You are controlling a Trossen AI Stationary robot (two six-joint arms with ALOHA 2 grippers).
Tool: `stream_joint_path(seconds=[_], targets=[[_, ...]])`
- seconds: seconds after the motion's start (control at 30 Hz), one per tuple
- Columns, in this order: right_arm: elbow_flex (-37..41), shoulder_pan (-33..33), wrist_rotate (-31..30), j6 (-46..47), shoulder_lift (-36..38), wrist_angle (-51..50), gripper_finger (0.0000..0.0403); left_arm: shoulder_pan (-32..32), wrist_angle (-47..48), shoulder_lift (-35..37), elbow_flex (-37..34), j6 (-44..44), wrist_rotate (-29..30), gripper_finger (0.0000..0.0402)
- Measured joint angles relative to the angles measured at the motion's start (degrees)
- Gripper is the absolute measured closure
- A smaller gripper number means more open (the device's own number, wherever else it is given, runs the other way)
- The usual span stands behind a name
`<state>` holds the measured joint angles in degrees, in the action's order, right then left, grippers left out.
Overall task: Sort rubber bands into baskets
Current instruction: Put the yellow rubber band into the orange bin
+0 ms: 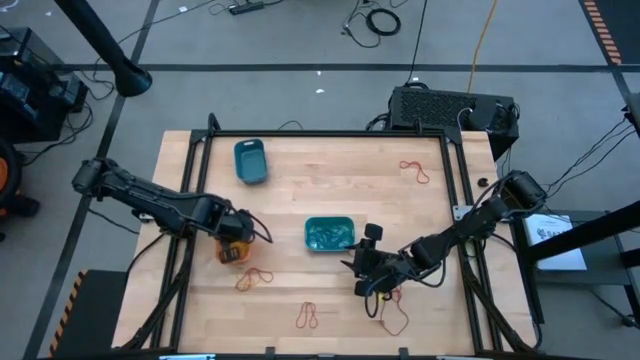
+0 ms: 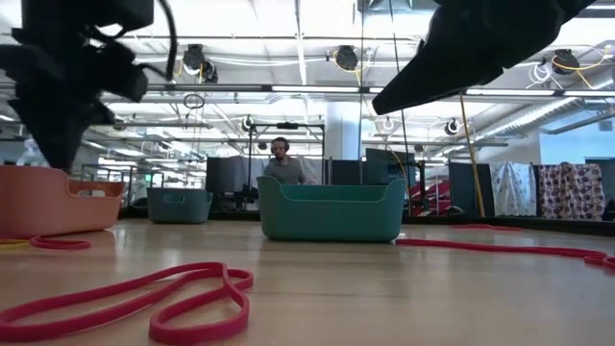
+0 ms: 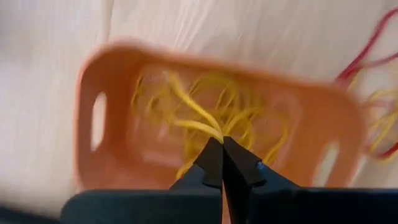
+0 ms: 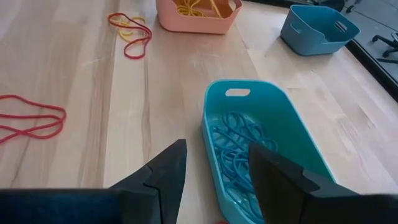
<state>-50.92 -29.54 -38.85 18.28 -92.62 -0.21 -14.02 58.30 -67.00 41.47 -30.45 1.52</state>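
Yellow band (image 3: 198,127) hangs pinched at the left gripper (image 3: 222,149), directly over the orange basket (image 3: 112,74), which already holds a tangle of yellow bands. In the high view that's left of centre, w/ the left gripper (image 1: 236,238) above the orange basket (image 1: 233,253). So the drop is straight down; the strand's long axis runs diagonally up and away from the tips across the basket. Left fingers (image 3: 211,163) pressed together, nipping the band.

Right gripper (image 4: 214,163) sits at the near end of the teal basket (image 4: 261,106), fingers part open, nothing between them; blue-green bands (image 4: 233,149) lie inside the basket. In the high view it's lower right of centre (image 1: 366,262), just right of the teal basket (image 1: 329,234).

Loose red bands on the worktop (image 1: 340,170): one bunch (image 1: 308,317) bottom centre, nearer the right arm, another (image 1: 254,279) below the orange basket, nearer the left. Blue basket (image 1: 250,161) upper left, well apart from both arms.
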Motion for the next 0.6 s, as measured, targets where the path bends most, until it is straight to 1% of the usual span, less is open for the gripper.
stream_joint_path(seconds=[0.17, 0.27, 0.43, 0.6], targets=[[0.0, 0.0, 0.0, -1.7, 0.0, 1.7, 0.0238, 0.0, -7.2, 0.0, 0.0, 4.2, -0.1, 0.0397], [0.0, 0.0, 0.1, -2.4, 0.0, 2.2, 0.0238, 0.0, -8.4, 0.0, 0.0, 4.5, -0.3, 0.0397], [0.0, 0.0, 0.2, -2.5, 0.0, 2.2, 0.0238, 0.0, -6.4, 0.0, 0.0, 0.4, -2.3, 0.0396], [0.0, 0.0, 0.2, -2.6, 0.0, 2.2, 0.0238, 0.0, 0.5, 0.0, 0.0, -4.9, -2.8, 0.0395]])
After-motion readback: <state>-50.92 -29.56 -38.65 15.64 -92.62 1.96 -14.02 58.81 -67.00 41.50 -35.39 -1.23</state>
